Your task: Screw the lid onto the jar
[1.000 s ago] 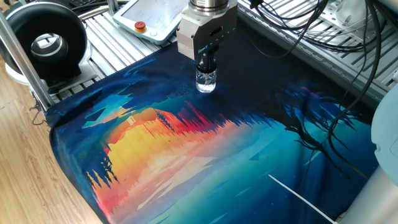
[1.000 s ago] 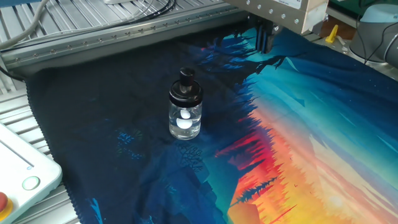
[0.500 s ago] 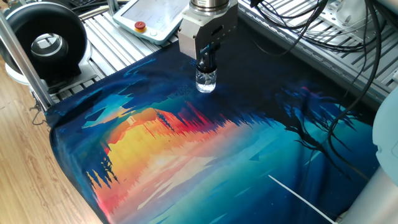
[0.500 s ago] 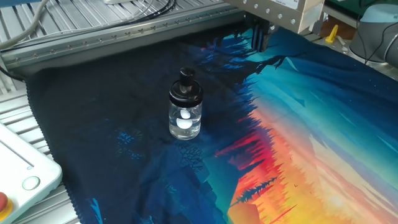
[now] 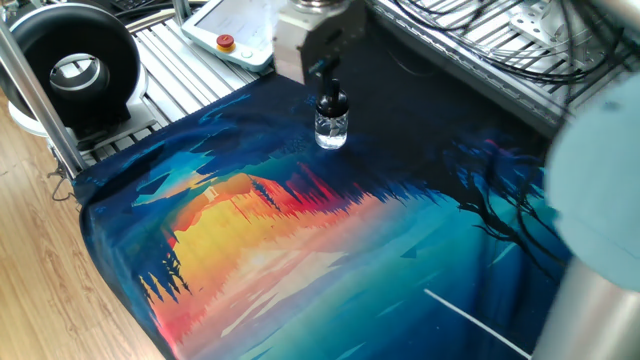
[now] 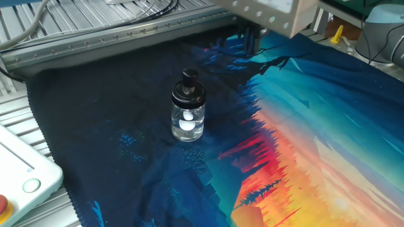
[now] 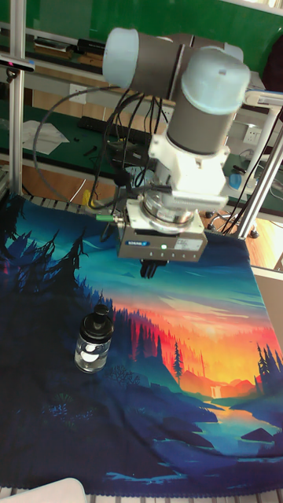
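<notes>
Claw point(image 7: 151, 269) raised, pointing down | lid point(image 6: 189, 87) on jar point(image 6: 188, 122)

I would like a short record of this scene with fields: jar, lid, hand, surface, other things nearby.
jar: clear glass jar, upright, white bits inside
lid: black lid sitting on the jar
hand: hand raised above the cloth, apart from the jar, holding nothing
surface: printed sunset cloth
nearby: pendant with red button; black ring device

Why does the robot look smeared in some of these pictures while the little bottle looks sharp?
In one fixed view the hand and arm are motion-blurred, while the jar stays crisp. In the other fixed view the hand's housing is likewise smeared. The tall fixed view shows everything fairly sharp.
</notes>
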Controlling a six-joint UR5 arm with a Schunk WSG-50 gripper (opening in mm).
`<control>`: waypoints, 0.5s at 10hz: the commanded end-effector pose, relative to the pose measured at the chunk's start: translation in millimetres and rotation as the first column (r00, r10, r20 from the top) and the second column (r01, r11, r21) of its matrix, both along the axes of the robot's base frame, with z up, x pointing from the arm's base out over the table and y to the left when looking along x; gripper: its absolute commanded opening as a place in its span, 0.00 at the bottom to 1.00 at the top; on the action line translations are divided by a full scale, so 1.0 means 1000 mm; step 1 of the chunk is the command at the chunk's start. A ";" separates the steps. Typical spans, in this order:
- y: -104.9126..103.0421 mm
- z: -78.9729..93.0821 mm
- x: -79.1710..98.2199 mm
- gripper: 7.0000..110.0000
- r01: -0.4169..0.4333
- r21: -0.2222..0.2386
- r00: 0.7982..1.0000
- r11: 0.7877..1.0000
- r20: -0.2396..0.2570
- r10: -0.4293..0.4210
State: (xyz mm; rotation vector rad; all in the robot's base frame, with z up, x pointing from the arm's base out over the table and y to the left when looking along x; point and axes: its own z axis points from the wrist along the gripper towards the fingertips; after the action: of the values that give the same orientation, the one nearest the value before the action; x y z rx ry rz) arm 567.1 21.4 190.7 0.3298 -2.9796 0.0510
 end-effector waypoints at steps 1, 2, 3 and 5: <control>0.007 -0.021 0.031 0.00 -0.131 -0.014 0.991 0.991 -0.008 0.131; 0.003 -0.024 0.032 0.00 -0.236 -0.033 0.972 0.971 -0.021 0.235; -0.005 -0.024 0.033 0.00 -0.320 -0.101 0.947 0.942 -0.039 0.318; -0.003 -0.035 0.018 0.00 -0.316 -0.184 0.949 0.931 -0.063 0.310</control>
State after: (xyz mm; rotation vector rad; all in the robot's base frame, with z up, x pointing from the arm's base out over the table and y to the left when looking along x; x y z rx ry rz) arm 588.3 18.4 166.3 0.6728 -2.8835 0.2391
